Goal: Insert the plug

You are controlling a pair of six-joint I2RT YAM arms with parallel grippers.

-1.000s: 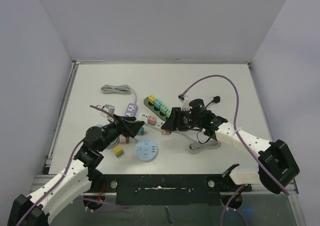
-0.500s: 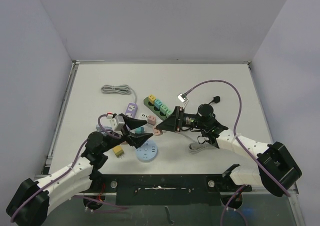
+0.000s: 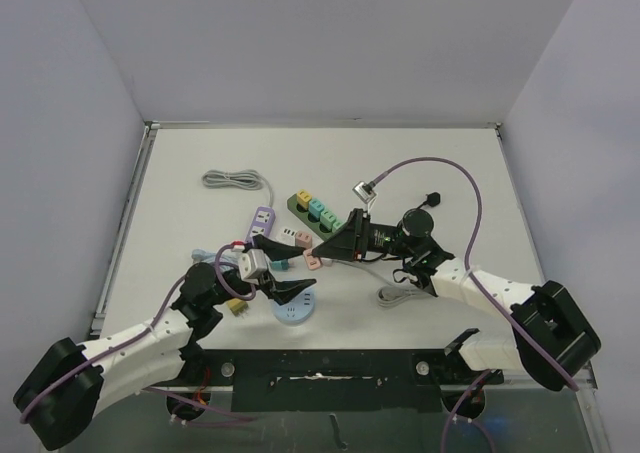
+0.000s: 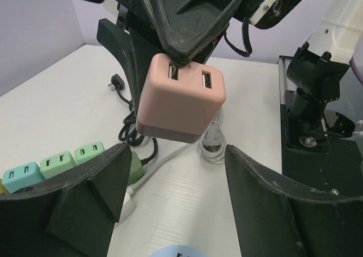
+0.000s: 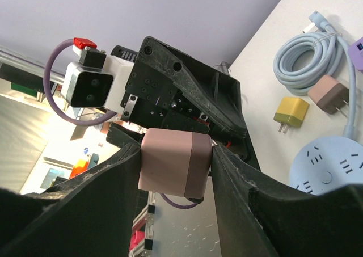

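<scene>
My right gripper (image 3: 322, 257) is shut on a pink cube plug adapter (image 3: 314, 263), held above the table near the end of the green power strip (image 3: 300, 205). In the right wrist view the adapter (image 5: 173, 165) sits clamped between my black fingers (image 5: 108, 183). In the left wrist view the adapter (image 4: 181, 98) hangs ahead with two USB ports facing me. My left gripper (image 3: 287, 291) is open and empty, high over the round blue socket hub (image 3: 293, 310), just below the adapter. The hub also shows in the right wrist view (image 5: 332, 172).
The green strip carries teal and green adapters (image 4: 59, 163). A purple adapter (image 3: 263, 219), a yellow plug (image 3: 237, 306), a mauve plug (image 5: 329, 92) and a light blue coiled cable (image 5: 309, 53) lie by the left arm. A grey coiled cable (image 3: 232, 179) lies at the back left, a white coil (image 3: 405, 293) under the right arm.
My left gripper has drawn back toward the near edge and right, over the blue hub. My right gripper has shifted left with the pink adapter.
</scene>
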